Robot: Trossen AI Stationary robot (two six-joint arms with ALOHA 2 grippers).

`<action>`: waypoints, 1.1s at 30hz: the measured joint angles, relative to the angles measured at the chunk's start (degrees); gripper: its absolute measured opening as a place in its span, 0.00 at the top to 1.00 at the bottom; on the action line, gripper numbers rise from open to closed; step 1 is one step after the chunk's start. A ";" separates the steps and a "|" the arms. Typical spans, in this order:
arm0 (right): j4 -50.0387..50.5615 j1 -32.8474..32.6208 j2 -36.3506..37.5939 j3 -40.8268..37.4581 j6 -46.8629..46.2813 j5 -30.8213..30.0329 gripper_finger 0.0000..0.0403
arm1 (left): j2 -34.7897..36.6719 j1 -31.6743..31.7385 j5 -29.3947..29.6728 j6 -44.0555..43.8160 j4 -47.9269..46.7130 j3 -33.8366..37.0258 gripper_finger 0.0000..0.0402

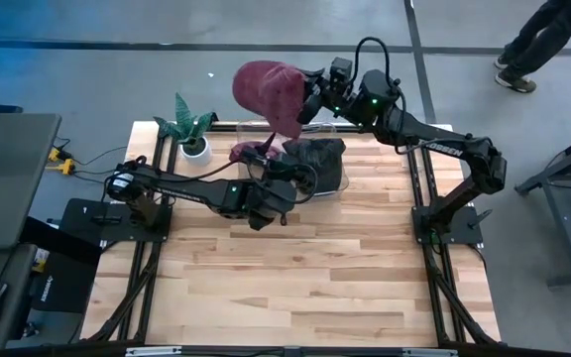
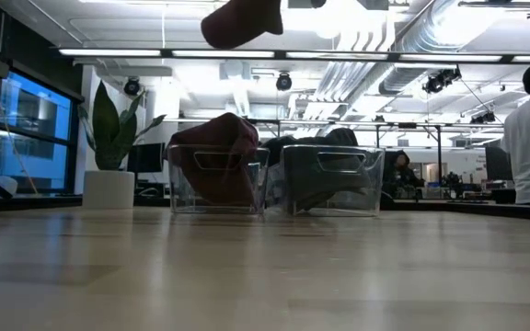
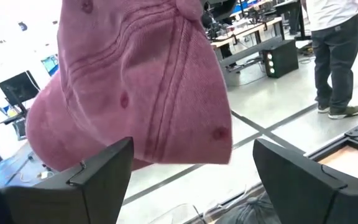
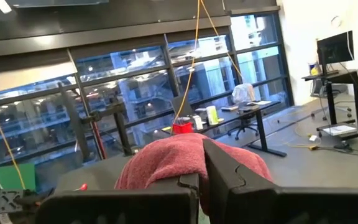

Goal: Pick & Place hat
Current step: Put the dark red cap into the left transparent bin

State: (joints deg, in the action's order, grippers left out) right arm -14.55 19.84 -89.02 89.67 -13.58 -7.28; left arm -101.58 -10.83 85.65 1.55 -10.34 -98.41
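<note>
My right gripper (image 1: pixel 308 102) is shut on a maroon cap (image 1: pixel 270 91), raised high above the table's far side; the low view shows the cap (image 2: pixel 243 22) at the top of the picture. Below it stand two clear bins: the left bin (image 2: pixel 217 176) holds maroon cloth, the right bin (image 2: pixel 334 176) holds dark cloth. My left gripper (image 3: pixel 191 180) is open and touches nothing. It sits high above the bins (image 1: pixel 278 190), and the cap (image 3: pixel 135 87) hangs in front of its camera. My right gripper pinches the cap between its two fingers at the cap's right-hand edge (image 1: pixel 299 99). In the right wrist view the maroon cloth (image 4: pixel 188 163) bunches just ahead of the shut fingers. The cap is lifted clear and hangs out to the left of the gripper, above the bins.
A potted plant (image 1: pixel 192 131) stands at the far left of the table, next to the bins. A person (image 1: pixel 535 40) stands on the floor beyond the far right corner. Bare wooden tabletop (image 1: pixel 295 278) stretches over the near half.
</note>
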 joint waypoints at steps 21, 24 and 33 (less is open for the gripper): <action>0.53 -1.60 -0.67 0.00 0.55 1.74 1.00 | 0.00 4.15 0.22 -0.75 4.63 0.00 0.20; 1.32 -1.58 -0.67 0.00 0.55 2.38 1.00 | 0.00 4.18 0.91 -0.63 4.61 0.00 0.20; 2.27 -1.64 -0.67 0.00 1.18 3.68 1.00 | 0.00 4.09 2.40 -0.29 4.45 0.01 0.31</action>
State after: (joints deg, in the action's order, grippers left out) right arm -12.28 18.20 -89.69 89.67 -12.40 -3.60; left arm -101.58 -6.74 88.05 1.26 -5.89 -98.40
